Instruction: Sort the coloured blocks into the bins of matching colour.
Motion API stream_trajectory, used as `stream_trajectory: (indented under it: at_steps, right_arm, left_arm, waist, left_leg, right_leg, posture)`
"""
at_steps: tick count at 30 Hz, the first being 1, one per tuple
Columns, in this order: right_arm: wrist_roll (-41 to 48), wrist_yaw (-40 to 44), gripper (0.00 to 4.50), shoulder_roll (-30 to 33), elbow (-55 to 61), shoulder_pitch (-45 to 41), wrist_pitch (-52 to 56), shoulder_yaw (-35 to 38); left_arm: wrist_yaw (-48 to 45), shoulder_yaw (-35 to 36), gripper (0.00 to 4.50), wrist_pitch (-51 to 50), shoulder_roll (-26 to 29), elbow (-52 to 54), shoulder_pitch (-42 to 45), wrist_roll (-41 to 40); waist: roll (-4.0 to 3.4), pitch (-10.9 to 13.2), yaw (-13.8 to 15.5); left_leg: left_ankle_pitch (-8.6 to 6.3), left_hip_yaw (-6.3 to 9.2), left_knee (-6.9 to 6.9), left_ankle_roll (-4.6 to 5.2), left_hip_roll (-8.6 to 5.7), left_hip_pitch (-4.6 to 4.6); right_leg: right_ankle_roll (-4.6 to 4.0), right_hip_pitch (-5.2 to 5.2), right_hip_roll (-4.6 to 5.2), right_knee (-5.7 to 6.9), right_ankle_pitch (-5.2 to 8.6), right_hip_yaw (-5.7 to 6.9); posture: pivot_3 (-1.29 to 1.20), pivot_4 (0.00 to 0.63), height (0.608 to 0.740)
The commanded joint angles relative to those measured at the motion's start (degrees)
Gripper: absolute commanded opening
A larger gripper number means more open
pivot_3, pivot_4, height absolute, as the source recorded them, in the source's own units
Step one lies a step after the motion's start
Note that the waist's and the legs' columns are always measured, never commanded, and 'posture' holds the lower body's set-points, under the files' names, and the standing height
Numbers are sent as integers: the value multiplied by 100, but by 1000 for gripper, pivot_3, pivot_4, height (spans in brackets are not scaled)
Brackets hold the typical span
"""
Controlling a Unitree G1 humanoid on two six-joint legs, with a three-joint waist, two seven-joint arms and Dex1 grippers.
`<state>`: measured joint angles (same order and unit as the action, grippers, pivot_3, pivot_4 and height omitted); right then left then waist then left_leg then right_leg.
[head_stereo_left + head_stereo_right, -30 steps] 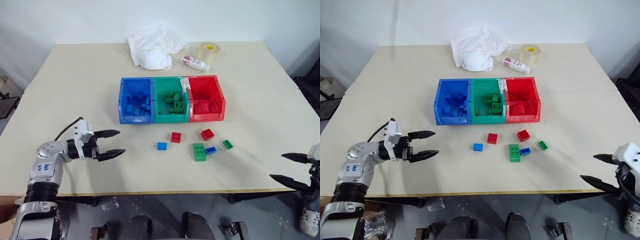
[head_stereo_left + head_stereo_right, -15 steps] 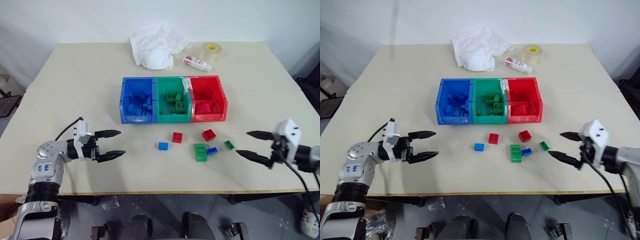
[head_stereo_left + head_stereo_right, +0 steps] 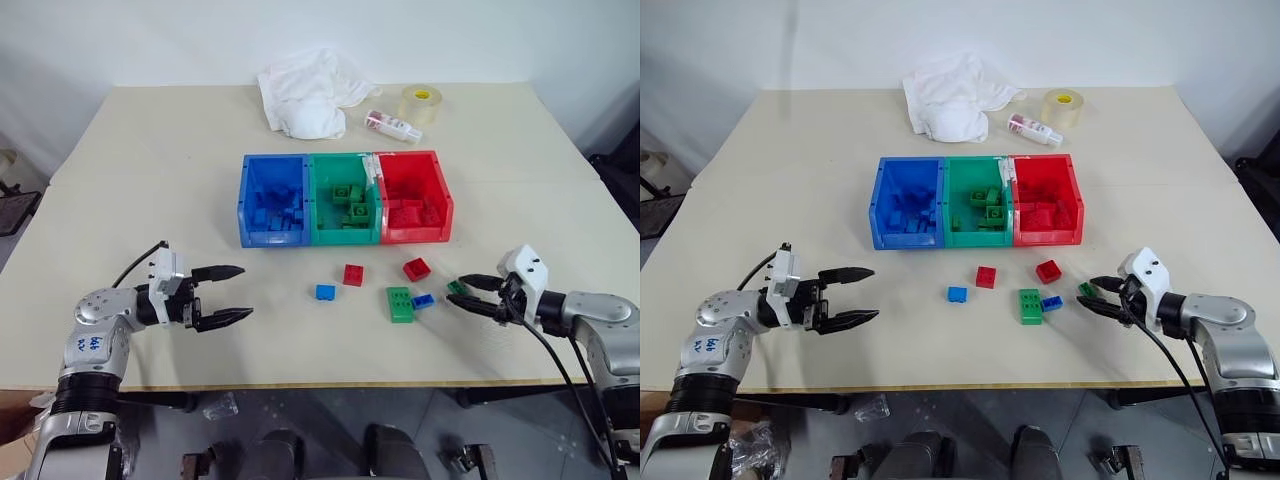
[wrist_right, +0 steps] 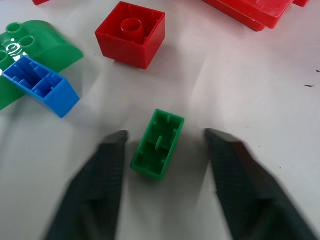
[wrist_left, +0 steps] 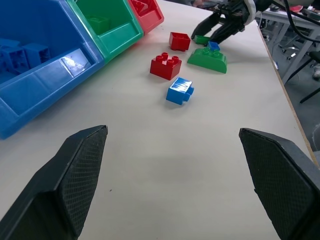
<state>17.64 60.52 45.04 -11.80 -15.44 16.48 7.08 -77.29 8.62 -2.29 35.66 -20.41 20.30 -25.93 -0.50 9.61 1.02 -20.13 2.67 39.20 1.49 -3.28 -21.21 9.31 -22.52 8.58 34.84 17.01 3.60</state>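
The right claw (image 4: 162,145) is straddling a small green brick (image 4: 158,144), not yet gripping; left claw (image 3: 222,294) is waiting wide. Six bricks are lying outside the bins (image 3: 343,238).

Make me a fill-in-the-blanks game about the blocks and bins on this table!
1. The middle bin is coloured ____.
2. The small block between the right hand's fingers is coloured ____.
3. The white cloth lies on the table behind the ____ bin.
4. The left hand's fingers are spread ____ with nothing between them.

Missing words: green; green; blue; open
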Motion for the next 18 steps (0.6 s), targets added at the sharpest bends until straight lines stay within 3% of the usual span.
stream_trajectory:
  at_steps: [1,3,7,10,14,18]
  right_arm:
    - [77,-81,1159,9,216,-72,84,98]
    - [96,-130,456,19,418,-92,66,138]
    - [185,-291,450,30,863,-384,217,180]
    - [232,-458,450,-138,1081,-1067,370,23]
    - [48,-700,450,-604,881,-2037,651,-450]
    - [-316,-1004,450,-1457,79,-2973,282,-986]
  left_arm:
    - [20,138,4500,72,4,217,-22,-139]
    - [35,141,4500,80,2,209,-12,-138]
    - [60,146,4500,99,-8,195,7,-134]
    - [87,138,4500,109,-40,201,28,-127]
    - [149,133,4500,136,-124,189,85,-121]
    - [198,88,4500,172,-218,127,193,-80]
  waist:
    - [0,0,0]
    - [0,0,-3]
    - [-2,1,-26]
    - [-2,1,-75]
    - [-2,2,-135]
    - [-2,2,-175]
  left_leg:
    - [0,0,0,0,0,0]
    - [0,0,0,0,0,0]
    - [0,-1,0,0,1,0]
    - [0,-2,0,0,1,0]
    - [-1,2,-6,-2,4,1]
    - [-1,1,-7,-2,0,0]
  right_leg:
    - [0,0,0,0,0,0]
    - [0,0,0,0,0,0]
    - [0,-2,0,1,0,-1]
    - [0,-4,0,2,0,-1]
    - [0,-7,-3,5,0,1]
    - [-1,-12,-1,13,0,0]
  posture:
    - [0,150,740]
    - [0,150,740]
    - [0,150,740]
    - [0,150,740]
    - [0,150,740]
    - [0,150,740]
